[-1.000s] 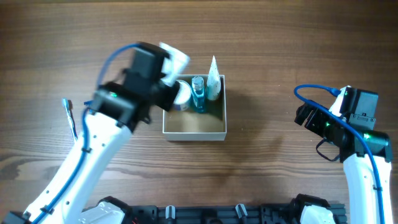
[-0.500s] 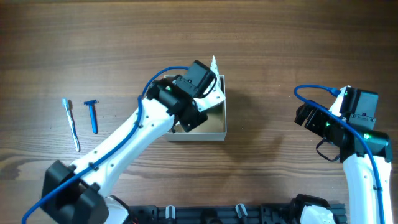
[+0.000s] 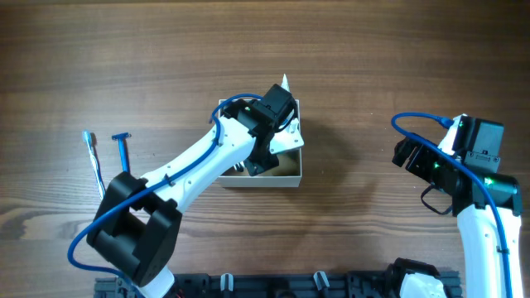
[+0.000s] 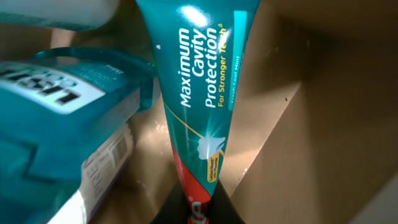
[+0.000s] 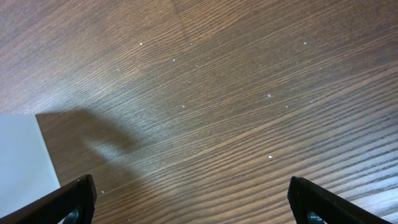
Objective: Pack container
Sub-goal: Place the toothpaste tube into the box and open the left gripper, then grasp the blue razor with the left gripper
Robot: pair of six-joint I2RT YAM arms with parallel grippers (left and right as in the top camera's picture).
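The container (image 3: 286, 177), a square white-walled box with tan cardboard inside (image 4: 323, 124), stands mid-table. My left gripper (image 3: 280, 126) reaches down into its near middle part and is shut on the lower end of a teal toothpaste tube (image 4: 202, 81), as the left wrist view (image 4: 198, 210) shows. Another tube's white tip (image 3: 285, 82) pokes over the far wall. A teal mouthwash bottle (image 4: 56, 106) lies beside the tube. My left arm hides most of the inside from above. My right gripper (image 3: 406, 154) is open and empty over bare table (image 5: 196, 205).
A blue razor (image 3: 124, 151) and a toothbrush (image 3: 94, 162) lie on the table at the left. A corner of the container's white wall (image 5: 22, 155) shows at the left of the right wrist view. The wooden table (image 3: 373, 66) surrounds the box.
My left arm has swung right from beside the container's left corner to over it, and the gripper has gone down inside by the toothpaste tube. The right arm has not moved.
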